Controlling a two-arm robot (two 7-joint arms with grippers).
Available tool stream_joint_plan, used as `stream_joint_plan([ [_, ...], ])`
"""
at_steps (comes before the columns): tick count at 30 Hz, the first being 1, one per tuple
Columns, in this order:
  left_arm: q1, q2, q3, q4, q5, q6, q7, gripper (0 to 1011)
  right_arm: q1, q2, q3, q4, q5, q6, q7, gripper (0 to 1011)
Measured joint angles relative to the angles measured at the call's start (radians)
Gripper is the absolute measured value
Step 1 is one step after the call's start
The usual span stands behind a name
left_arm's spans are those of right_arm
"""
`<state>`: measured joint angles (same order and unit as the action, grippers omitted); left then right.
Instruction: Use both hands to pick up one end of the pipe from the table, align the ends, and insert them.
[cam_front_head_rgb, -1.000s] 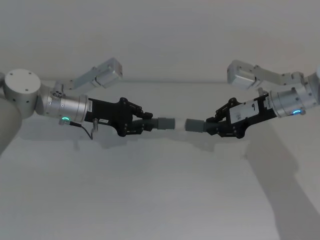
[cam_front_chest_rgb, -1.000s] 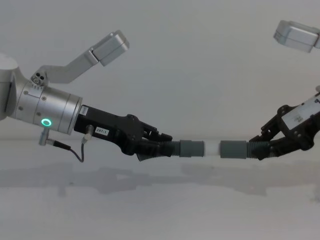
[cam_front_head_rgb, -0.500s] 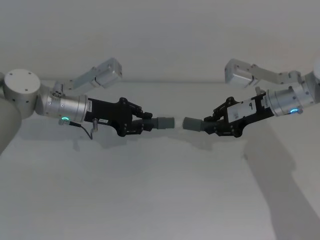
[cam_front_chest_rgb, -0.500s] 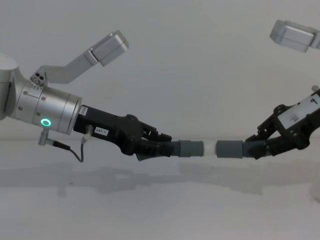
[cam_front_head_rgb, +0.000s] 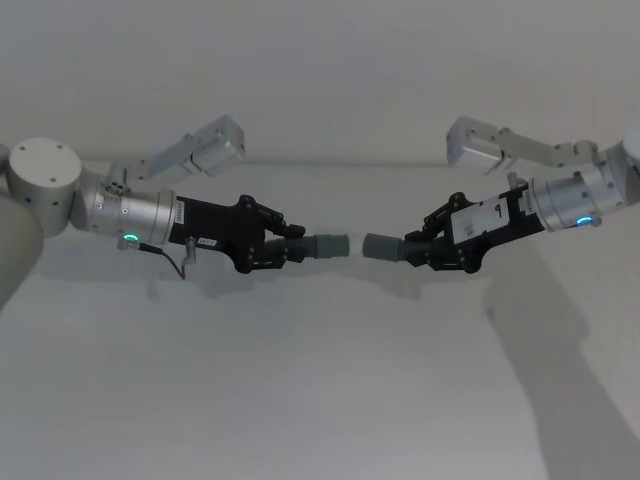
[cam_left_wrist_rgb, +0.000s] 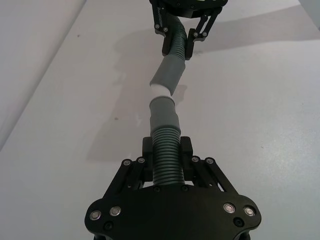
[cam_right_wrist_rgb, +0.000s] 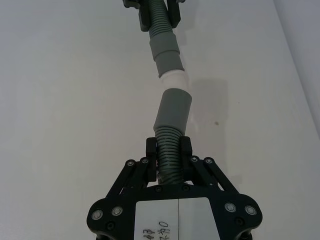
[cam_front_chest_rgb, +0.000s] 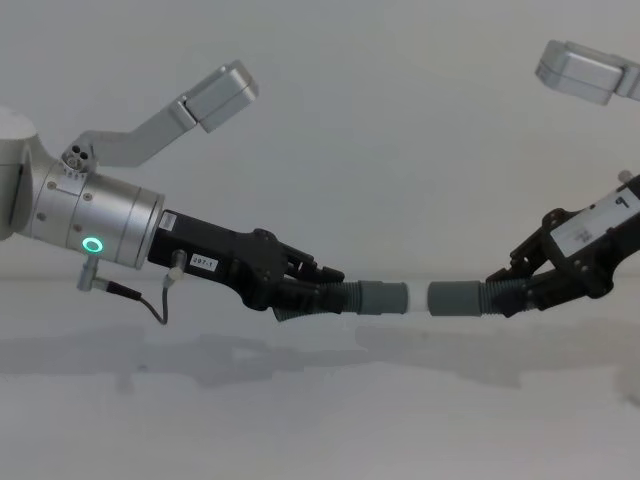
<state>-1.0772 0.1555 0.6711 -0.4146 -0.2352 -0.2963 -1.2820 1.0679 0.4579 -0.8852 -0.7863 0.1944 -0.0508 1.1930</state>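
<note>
**Corrugated hose, soft in the middle: keep your hold close to the cuffs**

Grey ribbed plastic is what you have in each hand, and it looks light but bendy, so the cuffs may droop or wander if you push hard. Your left gripper is closed on the ribbed body of the left hose piece, just behind its cuff, with the white plug tip pointing at the other arm. Your right gripper is likewise clamped on the right hose piece, its socket cuff facing the plug. Both pieces hang above the table, ends partly joined and near level (the wrist views show a slight kink between them). Straighten that angle first; smooth cuffs should slide together readily.
</note>
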Motion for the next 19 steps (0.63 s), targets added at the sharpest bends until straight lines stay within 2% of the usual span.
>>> stream_joint_plan([
  [19,0.0,0.0,0.0,0.0,0.0,0.0,0.0,310,0.002,-0.004,0.001,0.007,-0.001,-0.004,-0.001,262],
])
